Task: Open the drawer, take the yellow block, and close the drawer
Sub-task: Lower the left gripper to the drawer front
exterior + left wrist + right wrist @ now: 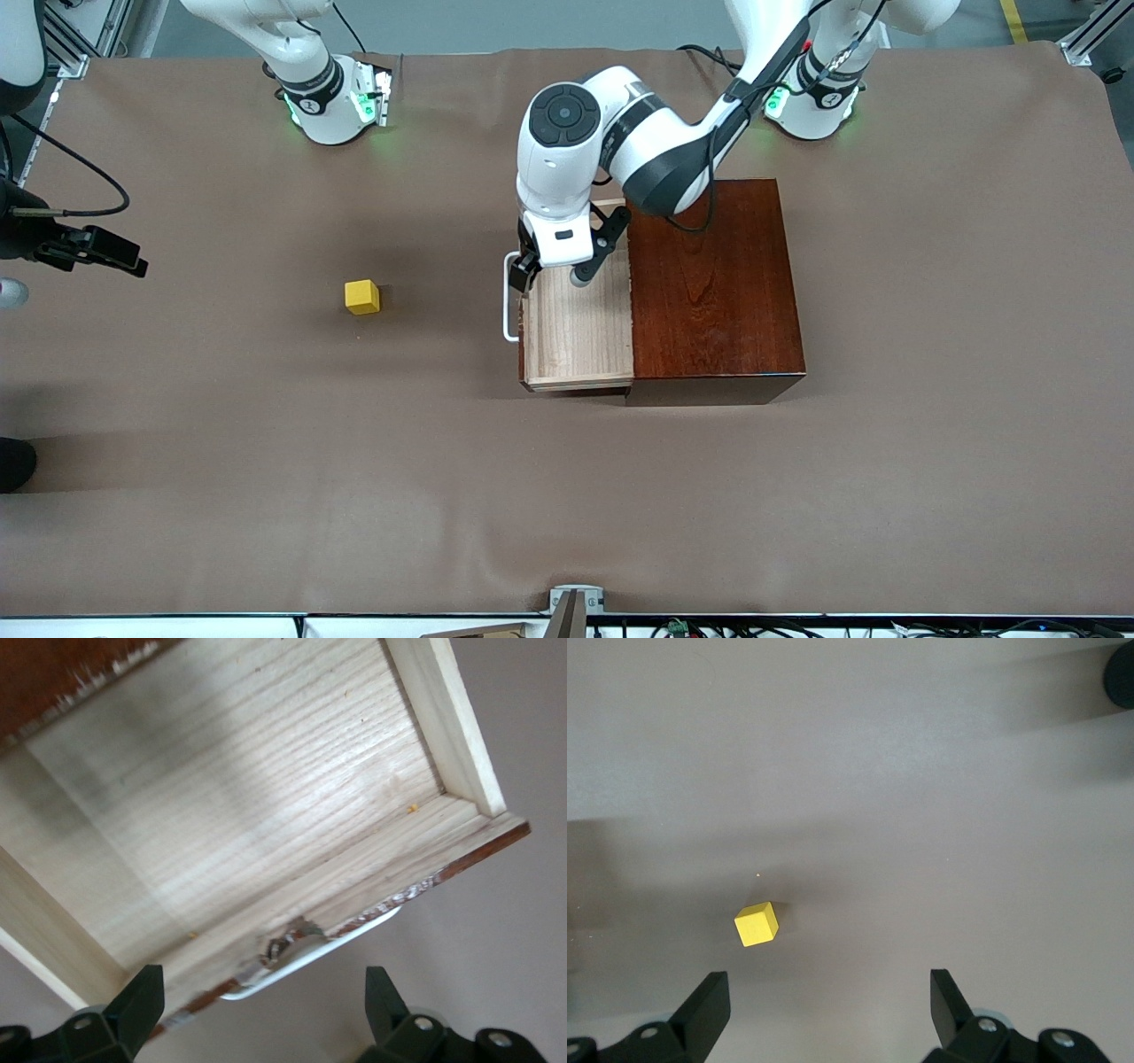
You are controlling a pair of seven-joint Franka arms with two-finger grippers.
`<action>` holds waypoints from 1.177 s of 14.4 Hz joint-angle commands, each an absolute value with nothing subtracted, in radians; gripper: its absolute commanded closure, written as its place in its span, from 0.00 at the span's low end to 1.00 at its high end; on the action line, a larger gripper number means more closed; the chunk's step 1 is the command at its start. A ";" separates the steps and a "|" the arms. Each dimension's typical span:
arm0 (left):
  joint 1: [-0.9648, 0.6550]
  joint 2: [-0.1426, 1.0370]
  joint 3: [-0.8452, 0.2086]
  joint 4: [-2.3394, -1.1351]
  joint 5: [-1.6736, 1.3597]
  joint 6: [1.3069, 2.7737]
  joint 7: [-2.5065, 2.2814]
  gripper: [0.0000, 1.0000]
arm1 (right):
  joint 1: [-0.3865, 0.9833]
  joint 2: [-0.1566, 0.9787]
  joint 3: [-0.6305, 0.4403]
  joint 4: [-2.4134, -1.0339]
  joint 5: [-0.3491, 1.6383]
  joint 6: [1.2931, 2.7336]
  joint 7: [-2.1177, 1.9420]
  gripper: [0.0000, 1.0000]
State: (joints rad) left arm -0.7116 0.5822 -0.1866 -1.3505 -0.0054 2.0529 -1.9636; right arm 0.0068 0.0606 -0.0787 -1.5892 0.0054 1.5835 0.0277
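Note:
The dark wooden box [713, 283] stands mid-table with its pale drawer [576, 328] pulled out and empty. The white handle [509, 306] points toward the right arm's end. My left gripper [554, 276] is open over the drawer's front panel, one finger by the handle and one over the drawer floor. The left wrist view shows the empty drawer [248, 788], its handle [310, 961] and my open left gripper [261, 979]. The yellow block [362, 297] lies on the table toward the right arm's end. My right gripper [828, 979] is open and empty, high above the block [757, 924].
Brown cloth [567, 496] covers the table. The right arm's black hand [89, 248] shows at the edge of the front view at the right arm's end. A dark round thing [1121, 673] sits in a corner of the right wrist view.

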 commanded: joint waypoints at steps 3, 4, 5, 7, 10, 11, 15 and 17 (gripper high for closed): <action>-0.758 0.683 -0.173 -1.261 -0.012 2.163 -2.225 0.00 | 0.011 0.049 -0.071 -1.595 -0.003 1.577 0.035 0.00; -0.759 0.690 -0.175 -1.261 -0.014 2.183 -2.265 0.00 | 0.009 0.049 -0.069 -1.595 -0.003 1.577 0.035 0.00; -0.768 0.696 -0.175 -1.261 -0.014 2.201 -2.302 0.00 | 0.011 0.051 -0.069 -1.597 -0.003 1.575 0.035 0.00; -0.796 0.719 -0.147 -1.250 -0.012 2.209 -2.373 0.00 | 0.014 0.051 -0.068 -1.598 -0.003 1.574 0.035 0.00; -0.830 0.756 -0.117 -1.239 -0.012 2.210 -2.439 0.00 | 0.015 0.051 -0.069 -1.598 -0.003 1.575 0.035 0.00; -0.836 0.758 -0.112 -1.241 -0.011 2.209 -2.477 0.00 | 0.015 0.052 -0.069 -1.600 -0.003 1.575 0.035 0.00; -0.838 0.772 -0.087 -1.232 -0.012 2.213 -2.583 0.00 | 0.015 0.054 -0.067 -1.601 -0.003 1.575 0.035 0.00; -0.845 0.796 -0.087 -1.221 -0.012 2.227 -2.585 0.00 | 0.018 0.054 -0.067 -1.601 -0.003 1.575 0.037 0.00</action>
State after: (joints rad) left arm -0.8273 0.7420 -0.0999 -1.2778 -0.0172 2.1882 -2.5011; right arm 0.0127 0.0619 -0.0705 -1.5936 0.0054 1.5800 0.0277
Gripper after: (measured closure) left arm 0.000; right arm 0.000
